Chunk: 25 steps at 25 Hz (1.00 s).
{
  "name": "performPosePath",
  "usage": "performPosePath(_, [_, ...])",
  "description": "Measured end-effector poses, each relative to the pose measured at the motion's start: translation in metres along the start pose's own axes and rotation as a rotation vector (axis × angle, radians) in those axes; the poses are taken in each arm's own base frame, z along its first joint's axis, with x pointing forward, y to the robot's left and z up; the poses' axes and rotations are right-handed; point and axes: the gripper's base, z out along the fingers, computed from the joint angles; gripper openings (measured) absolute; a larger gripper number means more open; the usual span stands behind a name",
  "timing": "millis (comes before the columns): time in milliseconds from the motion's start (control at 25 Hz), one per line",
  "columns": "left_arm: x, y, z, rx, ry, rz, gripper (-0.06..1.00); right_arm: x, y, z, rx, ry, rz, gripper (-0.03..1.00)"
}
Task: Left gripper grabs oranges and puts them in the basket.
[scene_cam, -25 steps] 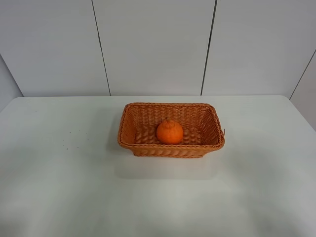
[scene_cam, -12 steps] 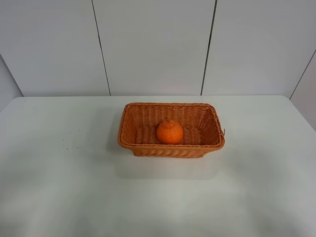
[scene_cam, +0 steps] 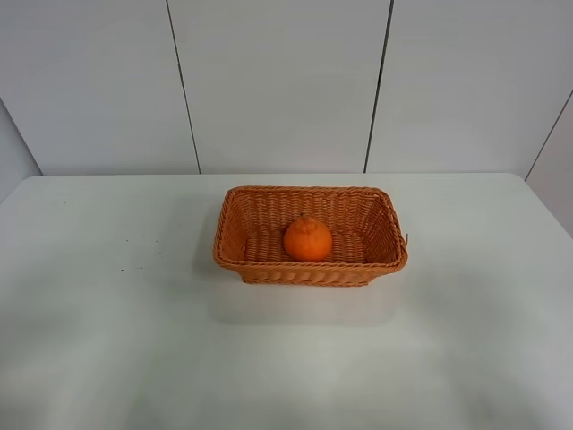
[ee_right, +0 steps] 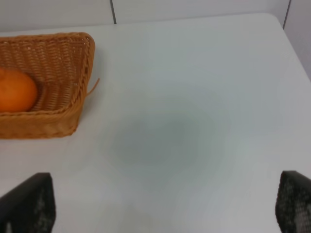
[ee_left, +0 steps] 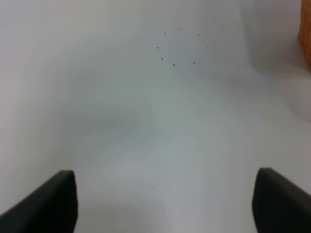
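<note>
The orange lies inside the wicker basket, near the middle of its floor, on the white table. It also shows in the right wrist view, in the basket. Neither arm shows in the exterior high view. My left gripper is open and empty over bare table, its two black fingertips far apart; a sliver of the basket shows at that view's edge. My right gripper is open and empty over the table to the right of the basket.
The white table spreads around the basket. Small dark specks mark it left of the basket and also show in the left wrist view. A white panelled wall stands behind the table's far edge.
</note>
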Motion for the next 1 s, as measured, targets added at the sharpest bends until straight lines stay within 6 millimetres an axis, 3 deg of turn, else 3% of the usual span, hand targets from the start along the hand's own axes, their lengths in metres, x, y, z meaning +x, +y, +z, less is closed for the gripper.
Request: performPosePath(1000, [0.0002, 0.0000, 0.0002, 0.000, 0.001, -0.001, 0.83, 0.0000, 0.0000, 0.0000, 0.000, 0.000, 0.000, 0.69])
